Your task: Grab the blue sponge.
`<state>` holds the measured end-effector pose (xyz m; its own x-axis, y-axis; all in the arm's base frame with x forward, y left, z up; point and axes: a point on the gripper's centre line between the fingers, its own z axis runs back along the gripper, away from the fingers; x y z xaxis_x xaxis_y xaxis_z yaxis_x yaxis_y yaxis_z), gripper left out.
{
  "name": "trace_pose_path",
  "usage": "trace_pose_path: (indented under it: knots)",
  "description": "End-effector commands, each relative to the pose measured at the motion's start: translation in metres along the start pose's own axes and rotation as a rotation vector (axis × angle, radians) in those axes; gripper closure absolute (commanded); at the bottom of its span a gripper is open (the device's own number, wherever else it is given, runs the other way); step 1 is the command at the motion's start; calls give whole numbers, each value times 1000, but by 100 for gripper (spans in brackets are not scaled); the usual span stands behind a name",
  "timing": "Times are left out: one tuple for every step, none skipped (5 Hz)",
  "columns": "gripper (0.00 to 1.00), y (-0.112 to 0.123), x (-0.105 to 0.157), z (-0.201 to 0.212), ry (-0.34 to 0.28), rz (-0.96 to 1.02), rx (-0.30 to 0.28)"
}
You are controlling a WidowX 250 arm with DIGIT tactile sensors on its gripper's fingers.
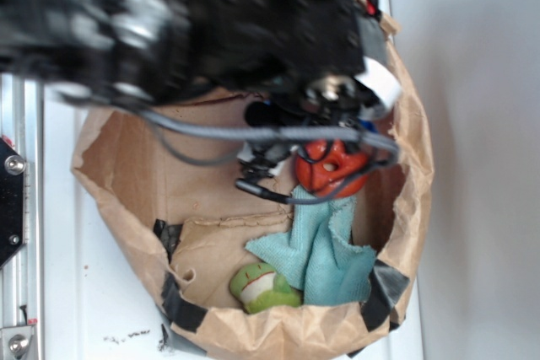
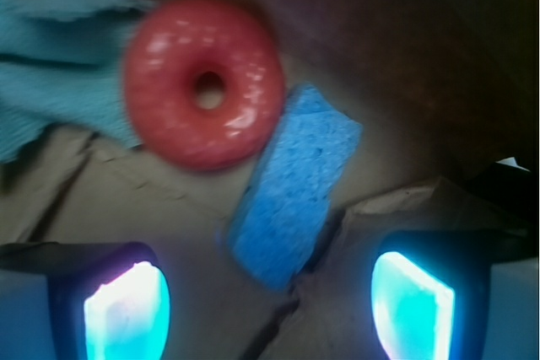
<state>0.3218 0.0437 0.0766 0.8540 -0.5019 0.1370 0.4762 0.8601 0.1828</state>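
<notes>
In the wrist view the blue sponge [image 2: 295, 187] lies slanted on brown paper, its upper end touching the orange ring [image 2: 202, 82]. My gripper [image 2: 270, 309] is open, its two glowing pads [image 2: 126, 314] wide apart, with the sponge's lower end just ahead of the gap between them. Nothing is held. In the exterior view the arm covers the sponge, and the gripper [image 1: 337, 115] hangs over the orange ring [image 1: 333, 166] inside the paper bag.
A teal cloth [image 1: 325, 255] [image 2: 51, 56] lies beside the ring. A green and white toy [image 1: 261, 286] sits at the front of the brown paper bag [image 1: 126, 174], whose crumpled walls surround everything. Grey cables [image 1: 253, 134] hang under the arm.
</notes>
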Motion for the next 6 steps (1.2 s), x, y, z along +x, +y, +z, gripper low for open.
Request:
trace_pose_path:
  knots:
    - [0,-7,25,1,-53,125,-50]
    - [0,-15,26,-10,-79,189,-74]
    - [0,-22,24,-13,-107,219,-71]
    - [0,-22,24,-17,-113,255,-81]
    - [0,-14,23,-14,-117,250,-80]
    - [0,-2,15,-2,-142,287,-124]
